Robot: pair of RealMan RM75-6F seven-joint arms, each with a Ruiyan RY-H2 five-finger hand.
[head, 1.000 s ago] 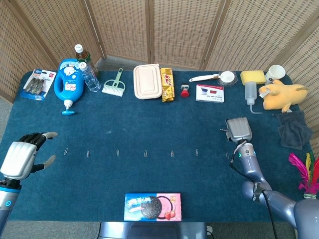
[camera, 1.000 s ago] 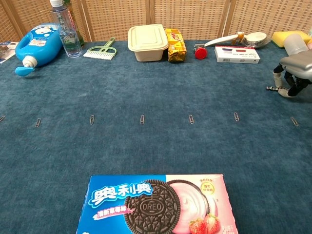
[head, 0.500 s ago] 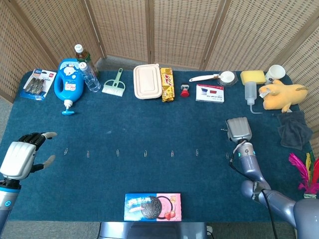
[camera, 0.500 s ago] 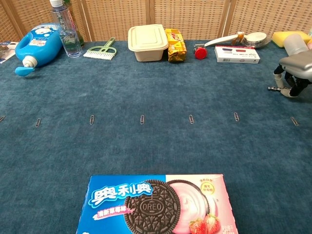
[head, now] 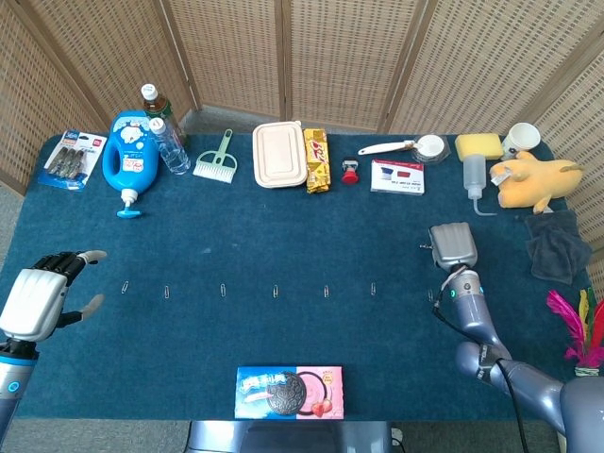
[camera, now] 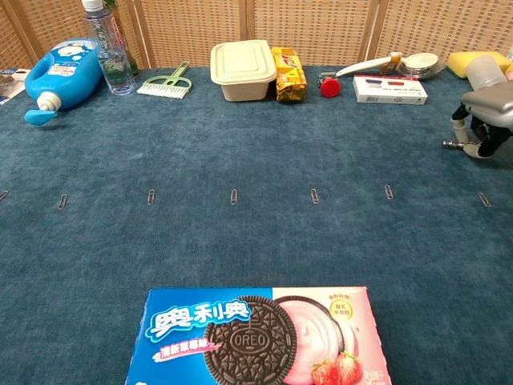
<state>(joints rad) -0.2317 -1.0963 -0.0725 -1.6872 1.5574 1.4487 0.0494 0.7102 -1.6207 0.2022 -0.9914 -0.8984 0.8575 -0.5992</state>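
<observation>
My left hand [head: 40,293] hovers over the blue carpeted table [head: 283,226] near its left edge, holding nothing, fingers spread apart. My right hand [head: 452,246] hangs low over the table at the right, palm down. In the chest view its fingers [camera: 479,135] curl under the palm with a small metal rod in them. A row of paper clips [head: 275,291] runs across the middle of the table; the rightmost paper clip [camera: 483,199] lies just in front of the right hand. An Oreo box [head: 289,392] lies flat at the near edge.
Along the far edge stand a blue detergent bottle [head: 130,158], a water bottle [head: 169,144], a green brush [head: 217,160], a beige lunch box [head: 279,154], a yellow snack pack [head: 317,159] and a white carton [head: 397,176]. A squeeze bottle [head: 475,180], yellow plush [head: 531,179] and dark cloth [head: 557,244] sit at right.
The right hand has barely moved. The left hand has stayed where it was.
</observation>
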